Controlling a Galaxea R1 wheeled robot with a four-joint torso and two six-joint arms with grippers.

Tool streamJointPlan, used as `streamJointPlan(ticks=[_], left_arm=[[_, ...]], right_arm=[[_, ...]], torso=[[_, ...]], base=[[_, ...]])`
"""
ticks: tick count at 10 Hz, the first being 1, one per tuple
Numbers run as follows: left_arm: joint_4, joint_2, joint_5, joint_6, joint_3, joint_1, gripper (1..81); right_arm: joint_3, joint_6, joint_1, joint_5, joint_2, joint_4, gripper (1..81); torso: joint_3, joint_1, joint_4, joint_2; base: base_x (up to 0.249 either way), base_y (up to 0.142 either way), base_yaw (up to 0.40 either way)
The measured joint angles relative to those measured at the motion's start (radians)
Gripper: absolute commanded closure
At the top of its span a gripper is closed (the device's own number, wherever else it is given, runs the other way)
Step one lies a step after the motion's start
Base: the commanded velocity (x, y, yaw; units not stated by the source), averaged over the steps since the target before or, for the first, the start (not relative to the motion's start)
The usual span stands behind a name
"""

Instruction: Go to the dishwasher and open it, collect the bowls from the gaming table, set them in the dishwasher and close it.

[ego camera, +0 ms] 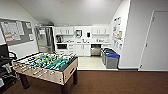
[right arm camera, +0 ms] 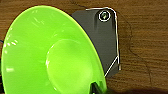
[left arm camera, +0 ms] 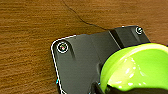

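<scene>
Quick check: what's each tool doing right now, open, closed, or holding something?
Left tool: holding a green bowl.
Right tool: holding a green bowl.

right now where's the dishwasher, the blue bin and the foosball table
dishwasher [ego camera: 95, 50], head view, steel front panel
blue bin [ego camera: 111, 60], head view, front wall
foosball table [ego camera: 65, 71], head view, wooden side panel

Bright green bowl [right arm camera: 50, 52] looms large over brown wood; a paler yellow-green bowl [left arm camera: 136, 66] too. Stainless-steel dishwasher [ego camera: 95, 50] partly open, centre-right under the counter.
</scene>
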Motion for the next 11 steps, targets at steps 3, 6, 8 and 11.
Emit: streamJointPlan(ticks=[3,6,8,11], left_arm=[[0.000,0.000,0.000,0.000,0.000,0.000,81.1],[0.000,0.003,0.000,0.000,0.000,0.000,81.1],[0.000,0.007,0.000,0.000,0.000,0.000,81.1],[0.000,0.001,0.006,0.000,-0.002,0.005,81.1]], right_arm=[[0.000,0.000,0.000,0.000,0.000,0.000,81.1],[0.000,0.000,0.005,-0.001,0.000,0.000,81.1],[0.000,0.000,0.007,0.000,-0.001,-0.001,81.1],[0.000,0.000,0.000,-0.001,-0.002,-0.001,81.1]], torso=[[0.000,0.000,0.000,0.000],[0.000,0.000,0.000,0.000],[0.000,0.000,0.000,0.000],[0.000,-0.001,0.000,0.000]], base=[[0.162,-0.076,0.000],[0.162,-0.077,0.000],[0.161,0.000,0.000],[0.164,0.000,0.000]])
